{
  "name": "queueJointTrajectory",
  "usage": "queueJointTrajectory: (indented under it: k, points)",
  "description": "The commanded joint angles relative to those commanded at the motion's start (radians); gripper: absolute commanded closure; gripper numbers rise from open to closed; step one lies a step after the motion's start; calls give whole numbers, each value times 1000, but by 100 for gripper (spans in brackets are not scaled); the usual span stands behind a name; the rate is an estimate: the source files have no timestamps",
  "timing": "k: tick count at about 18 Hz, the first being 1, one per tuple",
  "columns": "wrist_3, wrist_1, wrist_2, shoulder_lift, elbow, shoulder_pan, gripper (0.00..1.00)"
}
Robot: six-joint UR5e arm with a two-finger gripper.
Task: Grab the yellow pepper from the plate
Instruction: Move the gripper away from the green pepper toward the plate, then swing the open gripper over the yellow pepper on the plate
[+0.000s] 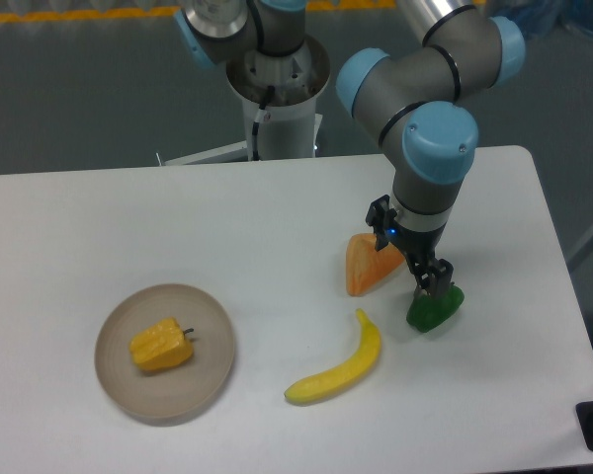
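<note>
The yellow pepper, lumpy and yellow-orange with a short dark stem pointing right, lies on the round beige plate at the front left of the table. My gripper is far to the right of it, pointing down, with its fingertips above a green pepper. The dark fingers stand wide apart. They do not grip the green pepper, but I cannot tell whether they touch it. Nothing is near the yellow pepper.
An orange wedge-shaped toy lies just left of the gripper. A long yellow banana lies in front of it, between the plate and the green pepper. The arm's base stands at the table's back edge.
</note>
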Motion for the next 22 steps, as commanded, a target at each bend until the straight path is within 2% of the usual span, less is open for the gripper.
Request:
queueJointTrajectory:
  k: [8,11,14,20,22]
  points:
    - [-18,-8,-12,15,-9,-9,0]
    - [-49,-6,-14,66,-60,-29,0]
    - [-74,-5,-21,87,-84,-87,0]
    - [-195,0,-20,75,-86,-241,0]
    - [-225,38,-20,66,-86,-287,0]
